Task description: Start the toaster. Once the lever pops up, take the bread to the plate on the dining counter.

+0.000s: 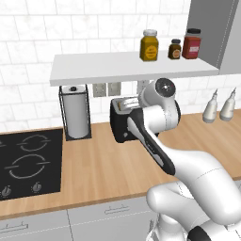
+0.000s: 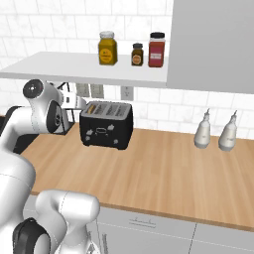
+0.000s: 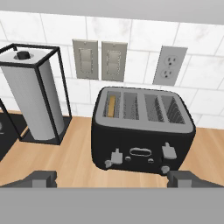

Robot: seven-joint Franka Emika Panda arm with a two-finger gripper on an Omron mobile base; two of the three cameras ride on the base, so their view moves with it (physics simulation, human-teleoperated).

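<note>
Jaws standing wide open, empty, facing toaster [image 3: 142, 131] at frame centre; left lever [image 3: 116, 158] lying ahead, nearer left fingertip [image 3: 41, 178]; bread [image 3: 112, 106] sitting in leftmost slot.

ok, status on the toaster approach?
Gripper open, short of the toaster. Bread sits in the leftmost slot, left lever pressed down. Nothing between fingers and toaster front.

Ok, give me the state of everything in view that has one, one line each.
Toaster: upright on the wood counter, two front levers, the left one sitting lower than the right.
Bread: down in the leftmost slot.
Pincer: open, facing the toaster front, touching nothing.
Paper towel roll: upright in its black wire holder.
Three jars: lids on, standing on the shelf.
Two bottles: upright by the wall.
</note>
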